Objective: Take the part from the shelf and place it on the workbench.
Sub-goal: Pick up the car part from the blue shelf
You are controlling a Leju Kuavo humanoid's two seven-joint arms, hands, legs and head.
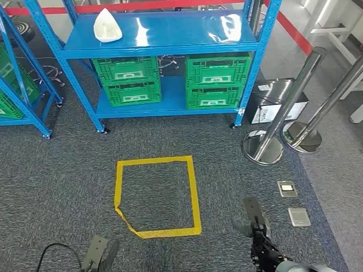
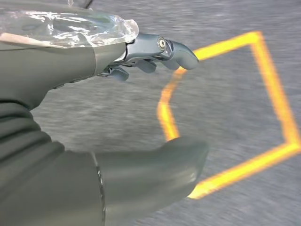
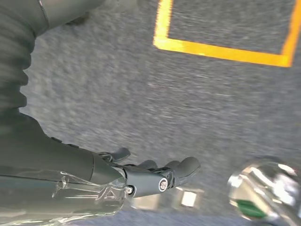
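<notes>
White part (image 1: 107,26) was seen at shelf's (image 1: 171,35) left edge, judged light, stiff, graspable by rim. Left robot hand (image 1: 99,253) and right robot hand (image 1: 255,222) were released, empty.

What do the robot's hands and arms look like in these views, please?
Each hand, left hand and right hand, has a matte grey ribbed cover at the wrist, a thick grey thumb and darker metallic fingers with a visible round pivot screw. Clear, crinkled plastic film wraps the back of each hand. From the head view, a black cable loops beside the left hand.
</notes>
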